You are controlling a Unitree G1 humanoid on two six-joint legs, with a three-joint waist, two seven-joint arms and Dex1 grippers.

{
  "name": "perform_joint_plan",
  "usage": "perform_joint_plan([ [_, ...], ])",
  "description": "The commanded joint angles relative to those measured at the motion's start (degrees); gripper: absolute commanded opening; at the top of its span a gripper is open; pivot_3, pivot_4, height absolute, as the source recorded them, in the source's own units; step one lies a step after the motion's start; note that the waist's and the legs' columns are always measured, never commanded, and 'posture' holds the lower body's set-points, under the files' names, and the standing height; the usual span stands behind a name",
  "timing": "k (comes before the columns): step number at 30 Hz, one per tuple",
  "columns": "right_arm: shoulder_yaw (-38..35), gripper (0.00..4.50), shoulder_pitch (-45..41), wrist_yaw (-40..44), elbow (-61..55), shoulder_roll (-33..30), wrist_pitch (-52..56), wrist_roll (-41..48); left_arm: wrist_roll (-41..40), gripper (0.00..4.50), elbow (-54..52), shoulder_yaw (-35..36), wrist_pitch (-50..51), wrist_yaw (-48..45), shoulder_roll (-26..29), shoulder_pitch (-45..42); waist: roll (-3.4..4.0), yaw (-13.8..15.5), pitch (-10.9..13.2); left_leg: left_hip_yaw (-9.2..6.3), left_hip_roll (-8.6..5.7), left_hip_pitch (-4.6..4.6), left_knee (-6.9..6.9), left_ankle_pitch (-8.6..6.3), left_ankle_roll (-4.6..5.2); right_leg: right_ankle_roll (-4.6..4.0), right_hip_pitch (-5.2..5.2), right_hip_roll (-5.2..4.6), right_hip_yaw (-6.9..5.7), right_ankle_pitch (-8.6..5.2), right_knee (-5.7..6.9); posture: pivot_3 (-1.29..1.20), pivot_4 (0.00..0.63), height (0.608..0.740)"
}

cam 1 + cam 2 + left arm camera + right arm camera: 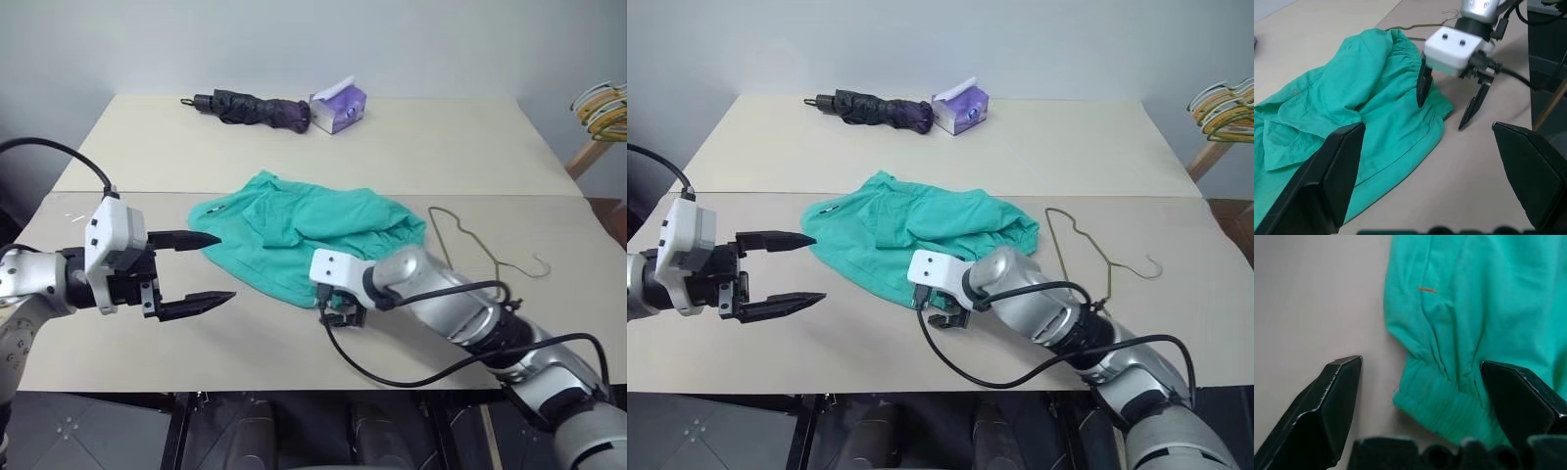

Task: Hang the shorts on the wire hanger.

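From the left eye view, one pair of shorts [309, 232] lay crumpled near the middle of the bench [441, 147], and one wire hanger [468, 247] lay flat just beside them on the robot's right, its near corner tucked against the cloth and its hook pointing away. The left tool [204, 267] hovered off the shorts' left edge, released and holding nothing, probably waiting to take a share of the cloth. The right tool [338, 311] pointed steeply down at the near edge of the shorts, its fingers hidden under the wrist housing. One folded umbrella [253, 107] and one tissue box [338, 106] sat at the far side, well apart from the work, and a bunch of coloured hangers [602, 108] hung off the bench at the right.

The right eye view gave the same layout and counts.

In the left wrist view, the right tool [1447, 107] stood spread, one finger [1422, 88] down on the gathered waistband and the other over bare bench beside it, straddling the corner as though to pinch it. Nothing was yet grasped.

In the right wrist view, its two fingers framed the waistband corner, one over bare bench and one over cloth, with a short orange stitch [1426, 290] further up the cloth. I judged this the approach to a first pick-up of the shorts.
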Motion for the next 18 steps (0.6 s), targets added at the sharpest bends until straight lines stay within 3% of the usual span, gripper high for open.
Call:
perform_joint_plan([
  [1,0.3,3.61,-1.2,-2.8,1.4,-0.1,0.2,-2.5,-0.4,4.5,-1.2,1.5,-0.5,0.2,0.4,-0.3,-0.03,0.0,0.0,0.0,0.0,0.01,0.0,0.0,0.0,0.0,0.01,0.0,-0.01,0.0,0.0,0.11,0.188,0.74],
  [11,0.2,0.14,-0.9,-1.5,-1.8,-5.3,-3.0,-3.0,0.2,4.5,-1.3,0.8,-1.2,0.5,0.0,-0.2,-0.03,0.1,0.1,-0.02,0.0,-0.04,0.0,0.0,0.0,0.1,-0.01,-0.01,-0.03,0.03,-0.02,0.1,0.165,0.74],
  [16,-1.2,0.0,0.2,0.0,-3.7,-10.0,-8.6,-3.6,4.0,4.5,-1.0,-1.5,-4.4,0.4,-0.5,0.0,-0.04,0.1,0.1,-0.01,0.0,-0.06,0.0,0.0,0.0,0.12,-0.02,-0.01,-0.04,0.03,-0.04,0.1,0.156,0.74],
  [18,-2.8,0.0,1.2,0.7,-4.1,-12.1,-13.3,-4.1,9.8,4.5,0.1,-3.7,-10.1,-0.4,-0.4,1.3,-0.04,0.0,0.1,-0.01,0.0,-0.06,0.0,0.0,0.0,0.13,-0.02,-0.01,-0.04,0.03,-0.05,0.09,0.145,0.74],
])
